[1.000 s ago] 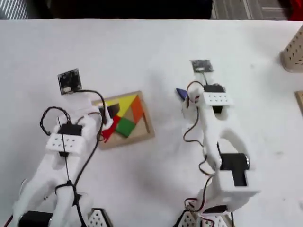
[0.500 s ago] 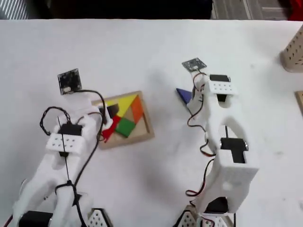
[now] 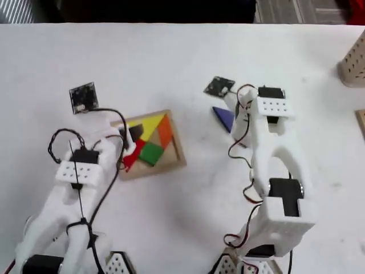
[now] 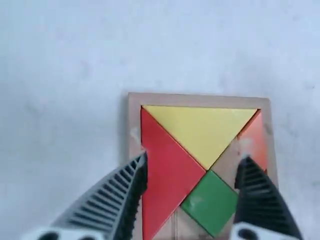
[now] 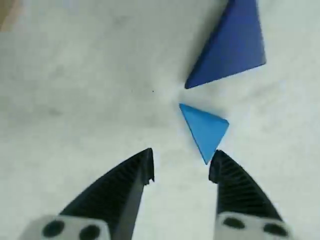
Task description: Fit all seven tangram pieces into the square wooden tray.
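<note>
While both grippers stand open, neither holds a tangram piece.
The left gripper (image 4: 192, 165) hangs over the square wooden tray (image 4: 200, 96) with its fingers wide apart, spanning the red triangle (image 4: 165, 170) and green square (image 4: 210, 200), which lie in the tray with the yellow triangle (image 4: 200, 127). The right gripper (image 5: 182, 165) has its fingers apart over the table (image 5: 75, 75), one fingertip just beside the light blue triangle (image 5: 205, 129). A dark blue triangle (image 5: 232, 47) lies near it.

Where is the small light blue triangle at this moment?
In the right wrist view, the small light blue triangle lies on the white table, just ahead of the right gripper, beside the larger dark blue triangle without touching it.
</note>
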Action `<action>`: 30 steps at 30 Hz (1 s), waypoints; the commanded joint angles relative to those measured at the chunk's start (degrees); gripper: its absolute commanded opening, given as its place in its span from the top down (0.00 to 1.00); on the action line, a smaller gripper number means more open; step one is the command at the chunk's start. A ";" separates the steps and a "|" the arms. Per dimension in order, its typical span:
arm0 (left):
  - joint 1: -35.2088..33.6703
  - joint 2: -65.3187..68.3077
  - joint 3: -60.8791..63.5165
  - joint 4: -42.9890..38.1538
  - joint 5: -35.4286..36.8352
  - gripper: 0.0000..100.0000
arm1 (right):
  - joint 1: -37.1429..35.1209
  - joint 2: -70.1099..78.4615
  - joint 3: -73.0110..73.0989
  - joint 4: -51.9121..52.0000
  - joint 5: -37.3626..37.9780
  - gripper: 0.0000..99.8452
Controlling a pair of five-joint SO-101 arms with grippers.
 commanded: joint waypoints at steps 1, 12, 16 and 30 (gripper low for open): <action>-0.22 -1.54 -0.44 -1.23 0.26 0.72 | -0.31 0.75 0.00 -1.80 4.13 0.82; -0.22 -1.54 -0.35 -1.23 0.26 0.72 | 1.98 11.21 -1.49 -8.75 9.85 0.82; -0.22 -1.54 -0.44 -1.23 0.26 0.72 | 1.89 11.21 -1.49 -8.84 9.49 0.82; -0.22 -1.54 -0.35 -1.23 0.26 0.72 | 2.15 11.03 -1.49 -8.75 9.32 0.98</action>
